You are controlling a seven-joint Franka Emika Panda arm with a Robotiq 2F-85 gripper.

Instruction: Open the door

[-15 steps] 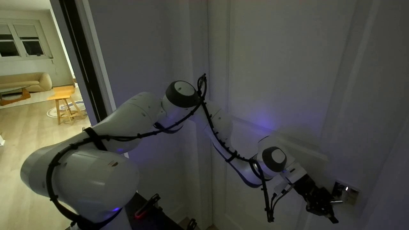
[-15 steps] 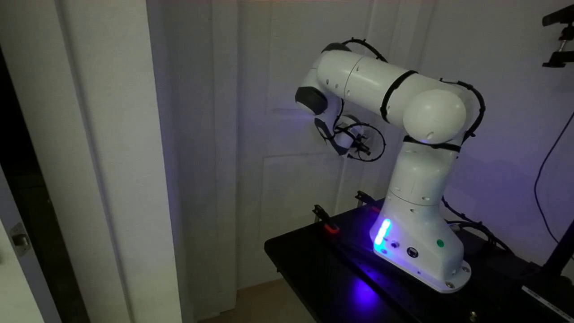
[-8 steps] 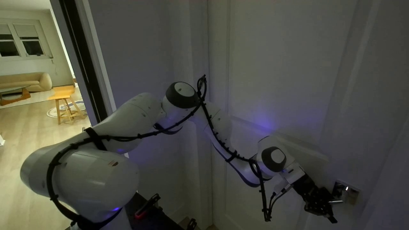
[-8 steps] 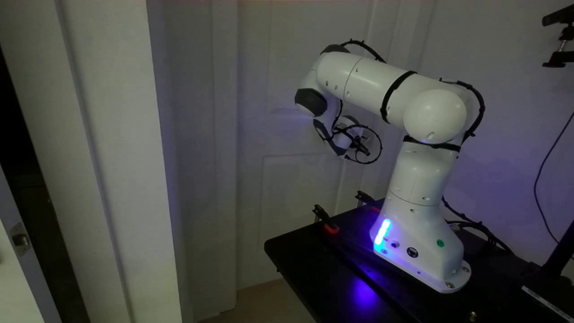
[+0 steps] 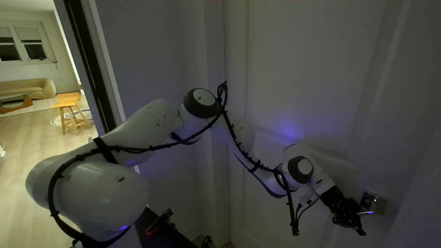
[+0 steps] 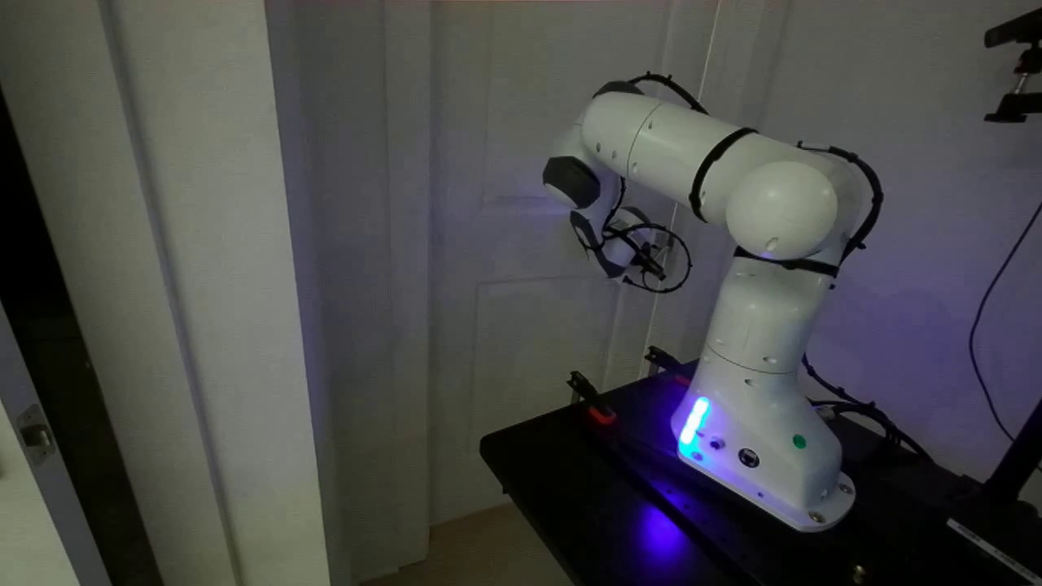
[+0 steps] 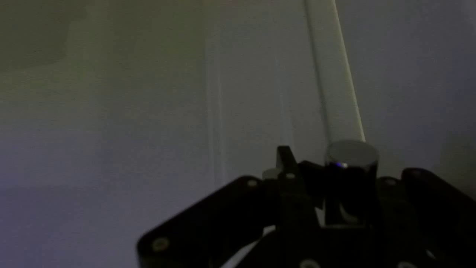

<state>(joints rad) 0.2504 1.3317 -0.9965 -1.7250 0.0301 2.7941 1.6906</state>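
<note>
One gripper (image 7: 349, 170) clamped on the handle (image 5: 365, 213) of the white door (image 5: 303, 86)

In the wrist view, dark as it is, the fingers (image 7: 293, 197) press the handle from opposite sides, its round end showing between them. In an exterior view the handle juts from a shiny plate (image 5: 380, 206), low on the right. In both exterior views the door stands behind the outer half of the arm (image 6: 676, 150). A thin bright line (image 6: 712, 37) runs down near the door's edge; whether that is a gap, I cannot tell. The arm stands on a black table (image 6: 553, 472) with two clamps (image 6: 588, 395); a stool (image 5: 69, 100) and a sofa (image 5: 31, 86) show far left in an exterior view.
</note>
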